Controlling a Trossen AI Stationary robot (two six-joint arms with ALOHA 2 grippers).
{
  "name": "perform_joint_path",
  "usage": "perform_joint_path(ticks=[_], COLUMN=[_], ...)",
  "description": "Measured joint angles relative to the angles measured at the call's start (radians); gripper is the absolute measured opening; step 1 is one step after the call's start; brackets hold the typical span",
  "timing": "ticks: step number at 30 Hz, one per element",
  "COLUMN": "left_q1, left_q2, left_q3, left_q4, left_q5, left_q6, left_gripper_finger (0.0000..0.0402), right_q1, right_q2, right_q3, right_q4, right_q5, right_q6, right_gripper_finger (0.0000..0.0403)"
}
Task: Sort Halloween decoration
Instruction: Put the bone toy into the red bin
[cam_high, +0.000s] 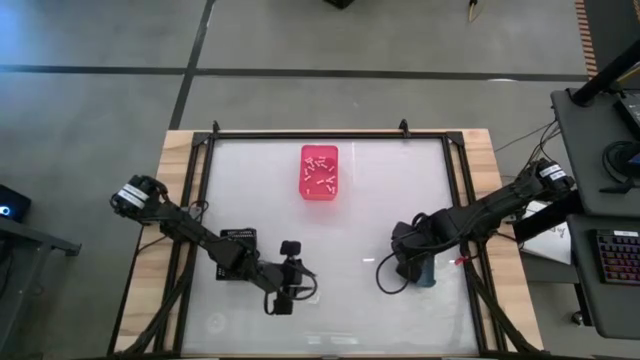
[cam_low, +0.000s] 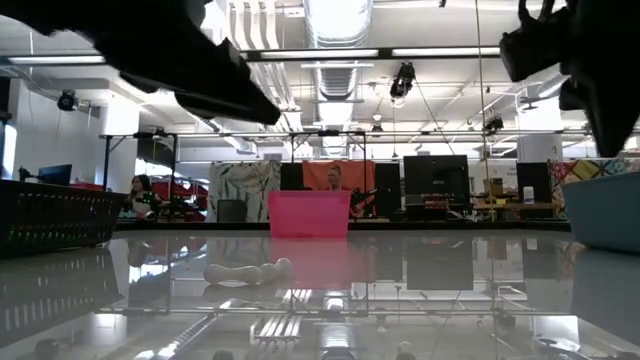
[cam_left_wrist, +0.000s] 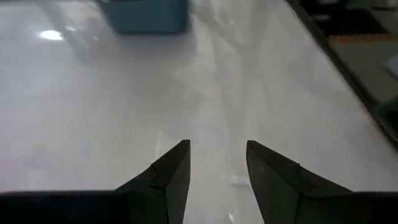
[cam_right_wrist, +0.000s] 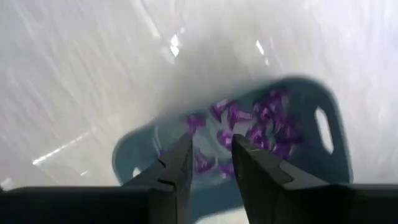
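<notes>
Purple decorations (cam_right_wrist: 261, 124) fill the blue bin (cam_right_wrist: 323, 162) — directly beyond right fingers (cam_right_wrist: 180, 168).

glossy white table (cam_high: 330, 240); wood edges; pink plastic bin (cam_high: 319, 172)

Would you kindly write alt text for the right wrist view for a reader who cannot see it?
The right pincer hangs open above a grey-blue bin that holds many small purple pieces. The bin sits on a glossy white table.
</notes>
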Motion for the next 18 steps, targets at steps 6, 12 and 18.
perform_joint_path(ticks=[6,12,18], left_q1=[-0.008,-0.033,-0.043], left_q2=[0.015,0.078,0.141], left_q3=[0.0,0.0,0.0], left_q4=[-0.015,0.004,0.054], left_q5=[0.069,0.122,0.125], left_q6=[-0.042,-0.08,-0.126], left_gripper_finger=[0.014,0.014,0.014], right_q1=[0.0,-0.001,0.0], right_q2=[0.0,0.001,0.001], right_q3=[0.0,0.0,0.0], right_q4=[0.068,0.143,0.167], right_q5=[0.068,0.081,0.094], right_q6=[-0.036,-0.069,-0.074], right_gripper_finger=[0.0119,0.0119,0.0121])
